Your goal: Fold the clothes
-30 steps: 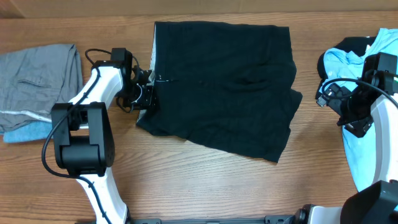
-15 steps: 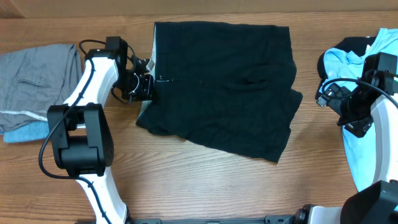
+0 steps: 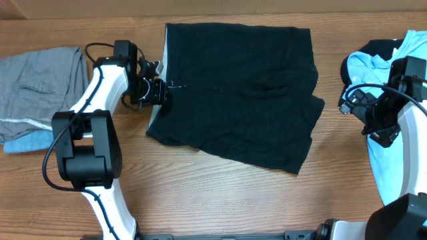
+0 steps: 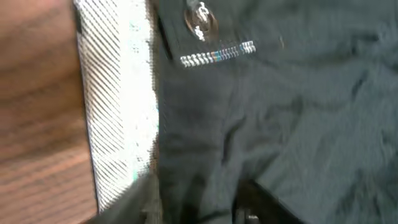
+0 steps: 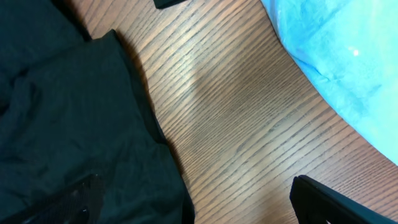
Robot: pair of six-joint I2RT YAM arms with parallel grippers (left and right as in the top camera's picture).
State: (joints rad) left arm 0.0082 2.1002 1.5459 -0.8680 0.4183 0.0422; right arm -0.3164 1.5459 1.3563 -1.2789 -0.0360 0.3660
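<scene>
Under left claw, waistband edge of black shorts, spread flat

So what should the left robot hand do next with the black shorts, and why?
Probably close the left gripper on the waistband of the black shorts. Its jaws stand apart over that edge with cloth between them, and the shorts lie spread flat, not yet folded, so a firm pinch there seems needed before lifting that side over.
</scene>
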